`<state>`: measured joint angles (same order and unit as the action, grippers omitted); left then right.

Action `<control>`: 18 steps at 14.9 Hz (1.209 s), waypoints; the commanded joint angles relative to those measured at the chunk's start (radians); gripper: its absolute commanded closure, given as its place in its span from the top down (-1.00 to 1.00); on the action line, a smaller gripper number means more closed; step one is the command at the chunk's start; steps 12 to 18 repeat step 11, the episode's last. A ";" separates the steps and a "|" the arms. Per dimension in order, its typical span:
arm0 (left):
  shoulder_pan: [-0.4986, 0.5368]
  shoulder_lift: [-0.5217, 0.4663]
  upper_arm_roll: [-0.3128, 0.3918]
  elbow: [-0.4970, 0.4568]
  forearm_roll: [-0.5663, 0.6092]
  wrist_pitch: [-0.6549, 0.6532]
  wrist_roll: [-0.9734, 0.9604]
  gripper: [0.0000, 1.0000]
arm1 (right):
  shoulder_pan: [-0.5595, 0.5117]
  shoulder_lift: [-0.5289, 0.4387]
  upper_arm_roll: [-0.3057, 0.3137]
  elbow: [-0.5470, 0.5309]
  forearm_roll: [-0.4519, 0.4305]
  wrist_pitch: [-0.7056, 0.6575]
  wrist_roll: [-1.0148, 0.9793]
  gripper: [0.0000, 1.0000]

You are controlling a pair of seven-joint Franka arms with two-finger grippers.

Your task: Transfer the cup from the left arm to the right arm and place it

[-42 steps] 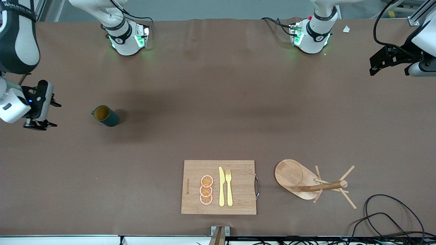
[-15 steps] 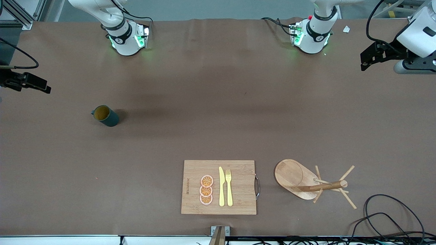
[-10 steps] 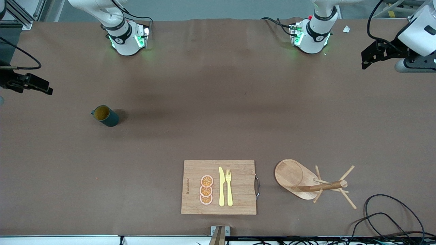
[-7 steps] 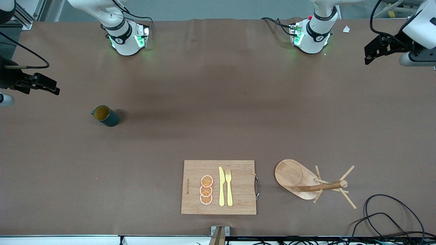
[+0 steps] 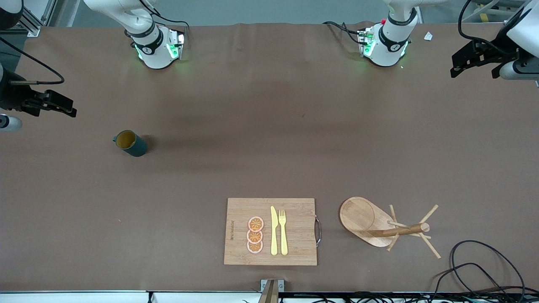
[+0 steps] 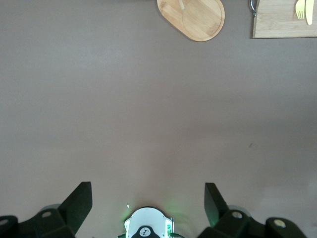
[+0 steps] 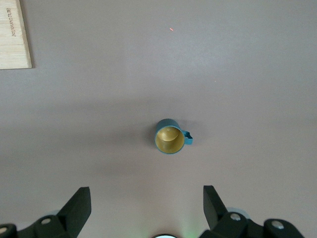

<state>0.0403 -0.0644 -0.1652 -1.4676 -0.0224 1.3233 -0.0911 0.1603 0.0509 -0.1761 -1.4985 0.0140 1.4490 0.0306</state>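
Cup (image 5: 130, 143) upright, ribbing indistinct, tools cropped

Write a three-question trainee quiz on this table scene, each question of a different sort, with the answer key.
1. True or false: the small dark teal ribbed mug stands upright on the brown table, held by neither arm.
2. Multiple choice: the yellow plastic knife and fork lie on A) the wooden peg mug stand; B) the rectangular bamboo cutting board; C) the bare table.
3. Fill in: the jaws of the left gripper and the right gripper both stand ____.

Key: 1 true; 2 B; 3 open.
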 commanded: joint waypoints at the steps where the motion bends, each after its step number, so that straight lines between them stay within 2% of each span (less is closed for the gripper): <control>1: 0.009 -0.005 -0.007 -0.008 -0.005 0.017 -0.012 1.00 | -0.034 -0.005 0.012 -0.002 -0.013 0.001 0.006 1.00; 2: 0.007 0.000 -0.007 -0.005 -0.004 0.017 -0.012 1.00 | -0.062 -0.005 0.042 -0.002 -0.013 0.001 0.005 1.00; 4: 0.007 0.012 -0.005 0.006 0.002 0.019 -0.012 1.00 | -0.209 -0.005 0.200 -0.002 -0.014 0.001 0.002 1.00; 5: 0.007 0.014 -0.004 0.007 0.002 0.020 -0.012 1.00 | -0.232 -0.005 0.228 -0.002 -0.019 0.001 0.003 1.00; 18: 0.009 0.014 -0.004 0.007 0.002 0.031 -0.012 1.00 | -0.208 -0.005 0.218 0.001 -0.019 0.002 0.005 1.00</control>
